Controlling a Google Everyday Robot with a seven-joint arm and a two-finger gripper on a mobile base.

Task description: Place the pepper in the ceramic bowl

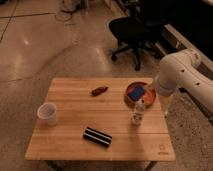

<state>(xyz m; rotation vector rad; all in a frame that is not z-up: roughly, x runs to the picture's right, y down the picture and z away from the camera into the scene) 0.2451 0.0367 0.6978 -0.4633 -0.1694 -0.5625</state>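
Note:
The pepper (99, 90) is a small dark red chili lying on the wooden table (70, 135), toward the back middle. The ceramic bowl (129, 97) is an orange-brown shallow bowl with a blue patch inside, at the table's right side. My white arm comes in from the right, and its gripper (149, 90) hovers high above the bowl's right rim, well to the right of the pepper. The gripper end is mostly hidden behind the arm's wrist.
A white cup (47, 113) stands at the table's left. A black white-striped block (97, 136) lies near the front middle. A small clear bottle (138, 112) stands just in front of the bowl. A black office chair (131, 31) stands behind the table.

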